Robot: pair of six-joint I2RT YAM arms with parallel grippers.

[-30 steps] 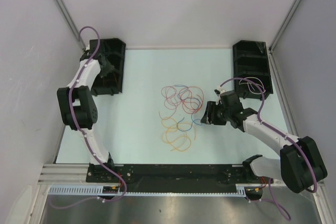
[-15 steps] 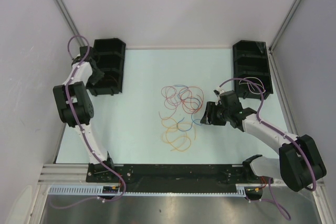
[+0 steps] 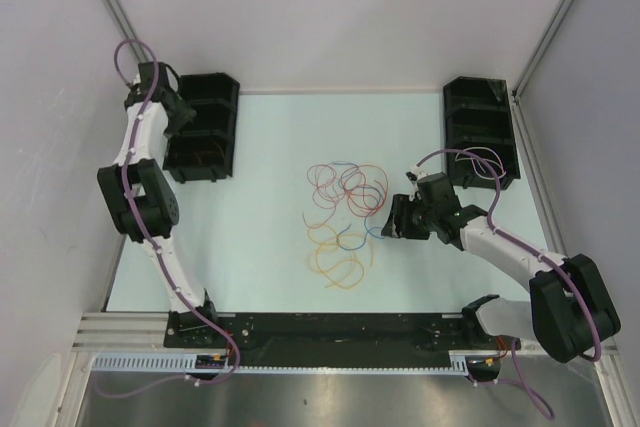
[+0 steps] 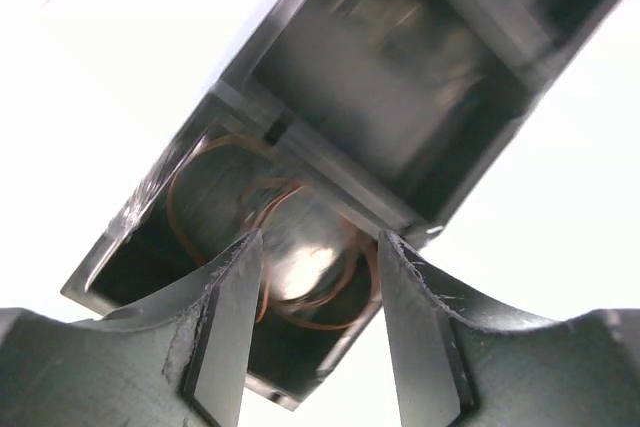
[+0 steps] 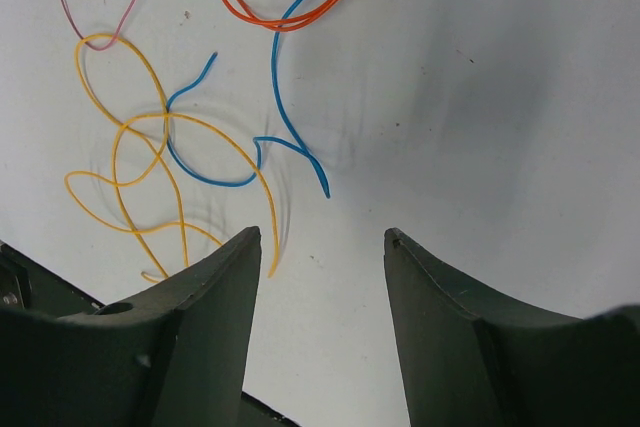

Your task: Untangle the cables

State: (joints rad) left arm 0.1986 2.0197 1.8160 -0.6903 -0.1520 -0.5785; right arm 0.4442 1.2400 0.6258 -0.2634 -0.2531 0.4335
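**Table and cables.** In the overhead view the cables [image 3: 345,215] lie in a loose tangle of loops at the centre of the pale table [image 3: 260,197]. One black compartment bin [image 3: 212,97] stands at the upper left of the table. A second black bin [image 3: 478,119] stands at the upper right.

**Left tool.** The left tool [image 3: 178,112] is raised at the upper left of the frame, at the left edge of the upper-left bin and well apart from the tangle. In the left wrist view its fingers [image 4: 225,327] stand apart with nothing between them: the tool is open and empty. Beyond the fingers, one compartment of the bin holds a coiled orange cable [image 4: 172,209]. The next compartment is too blurred to read.

**Right tool.** The right tool [image 3: 397,219] sits just beside the right edge of the tangle. In the right wrist view its fingers [image 5: 215,327] are spread and hold nothing. The loose end of a blue cable [image 5: 279,97] lies on the table just above the gap, apart from both fingers. A yellow cable [image 5: 200,125] loops at the left of the frame and crosses the blue one. An orange-red cable [image 5: 285,19] arcs across the top, also crossed by the blue.
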